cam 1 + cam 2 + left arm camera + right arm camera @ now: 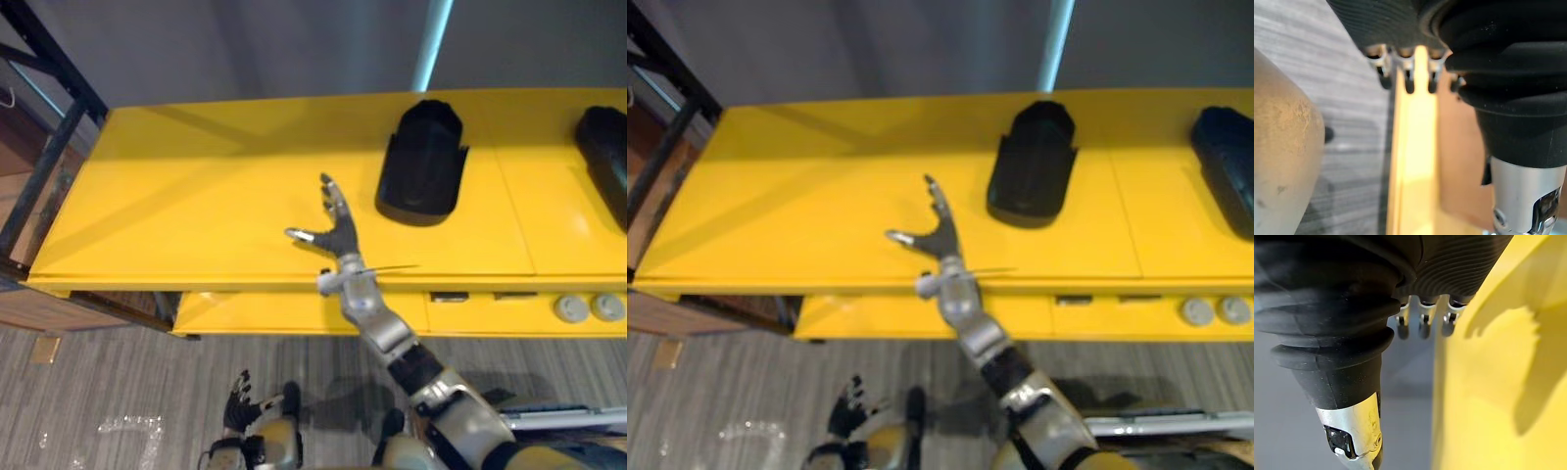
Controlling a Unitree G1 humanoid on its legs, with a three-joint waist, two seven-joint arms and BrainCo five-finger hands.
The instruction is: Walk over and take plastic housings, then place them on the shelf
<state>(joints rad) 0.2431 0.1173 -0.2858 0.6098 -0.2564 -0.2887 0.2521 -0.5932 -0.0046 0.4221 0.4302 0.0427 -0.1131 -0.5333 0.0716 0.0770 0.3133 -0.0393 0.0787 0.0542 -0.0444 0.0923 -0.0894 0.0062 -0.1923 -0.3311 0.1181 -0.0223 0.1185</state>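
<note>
Closest to us, at 7 o'clock in the eye views, our left hand (pixel 238 403) hangs low over the grey plank floor (pixel 108 377), fingers loosely spread, nothing in it

Our right hand (pixel 336 227) reaches up over the front part of the yellow shelf (pixel 196 206), near mid-view. Its fingers are straight and pointing to 12 o'clock, thumb splayed toward 9 o'clock, palm empty. We cannot tell whether it touches the shelf top

One black plastic housing (pixel 421 162) lies flat on the shelf at 1 o'clock from that hand, near it but clearly apart. A second black housing (pixel 605 157) lies at the 3 o'clock edge, cut off by the frame

Two grey round knobs (pixel 588 307) sit on the lower yellow ledge at 4 o'clock

Dark metal rack (pixel 54 137) stands at 10 o'clock, beside the shelf end
</note>
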